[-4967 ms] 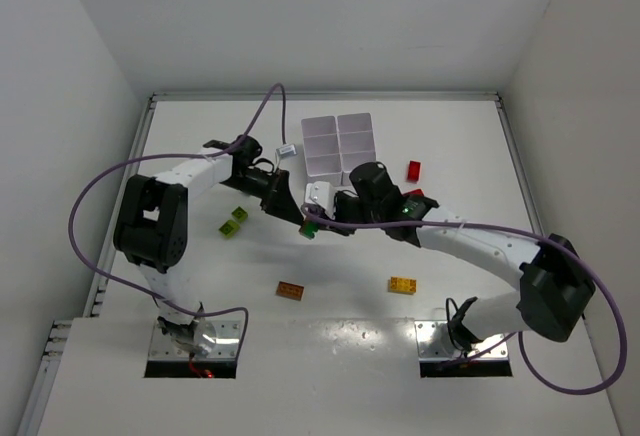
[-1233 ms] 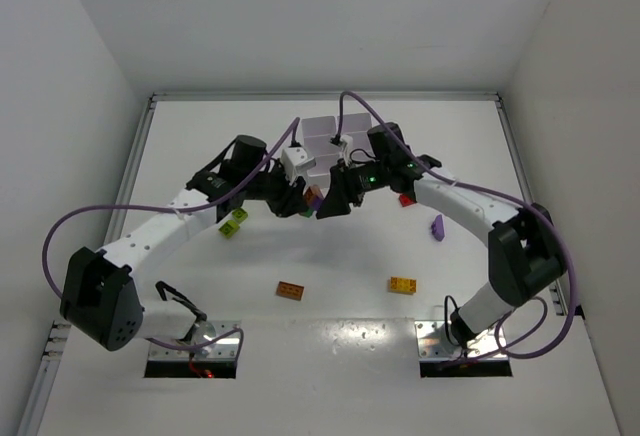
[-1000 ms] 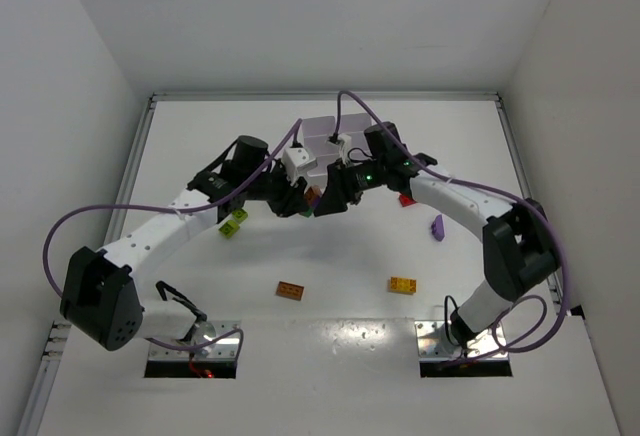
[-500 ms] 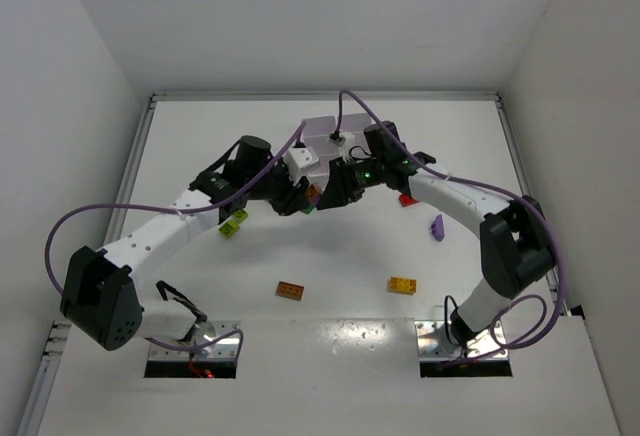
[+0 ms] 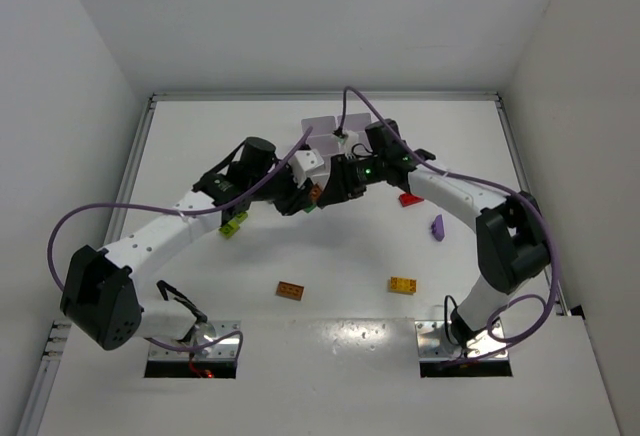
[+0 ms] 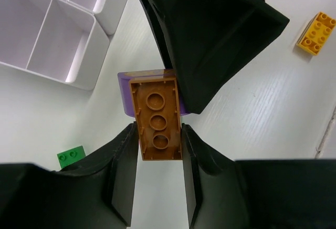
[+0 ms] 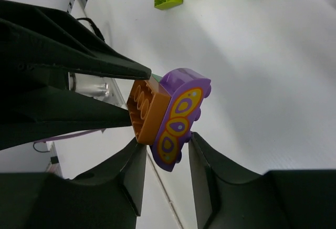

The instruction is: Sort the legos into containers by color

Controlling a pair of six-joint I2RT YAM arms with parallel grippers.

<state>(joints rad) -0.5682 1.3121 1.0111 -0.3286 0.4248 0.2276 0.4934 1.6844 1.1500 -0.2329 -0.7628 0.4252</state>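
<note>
Left gripper [image 6: 159, 134] clamped on orange brick [image 6: 156, 118]; right gripper [image 7: 167, 142] clamped on purple brick [image 7: 184, 111] stuck to it. Pair is aloft beside the tray [image 6: 59, 44], toward the table's [image 5: 190, 136] far edge. Light, rigid, slick plastic; pinch the flat sides, then pry apart.

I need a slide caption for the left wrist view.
Left gripper grips an orange-brown brick pressed against a purple piece, near the white tray.

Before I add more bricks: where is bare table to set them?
Free: between orange-brown brick and yellow brick; far-right corner beyond red brick. Crowded: by the tray, where left claw and right claw grip joined bricks.
</note>
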